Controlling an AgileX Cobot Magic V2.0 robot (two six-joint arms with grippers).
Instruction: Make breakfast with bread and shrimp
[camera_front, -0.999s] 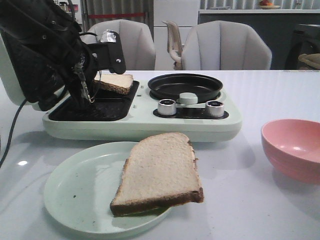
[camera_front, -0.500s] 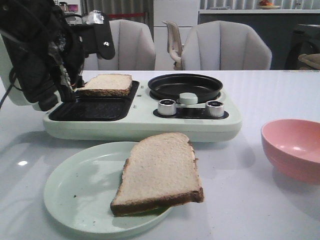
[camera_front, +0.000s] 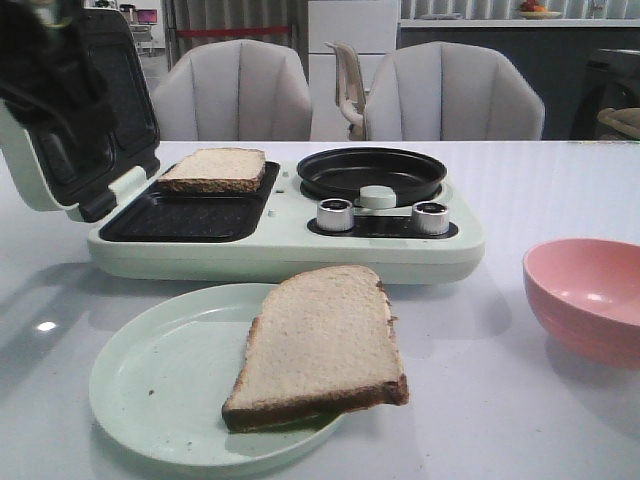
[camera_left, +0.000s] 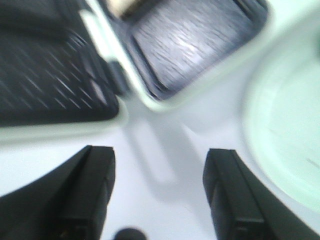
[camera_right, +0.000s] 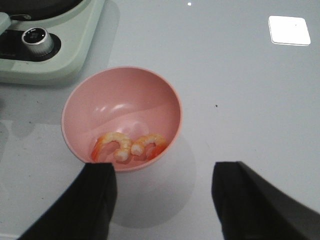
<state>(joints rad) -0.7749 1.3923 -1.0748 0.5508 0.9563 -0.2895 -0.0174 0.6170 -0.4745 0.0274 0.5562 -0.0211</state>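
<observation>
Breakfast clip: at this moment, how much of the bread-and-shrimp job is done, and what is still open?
Done: one bread slice lies at the back of the open sandwich maker. In hand: nothing; the left gripper and right gripper are both open and empty. Left: the second slice sits on the green plate, and two shrimp remain in the pink bowl, under the right gripper.

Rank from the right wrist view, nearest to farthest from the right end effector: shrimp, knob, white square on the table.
1. Shrimp: lying in the pink bowl, just ahead of the open right end effector.
2. Knob: on the appliance beyond the bowl, off to one side.
3. White square: on the table, far opposite corner. Close to the knob's range, but looks farther.
</observation>
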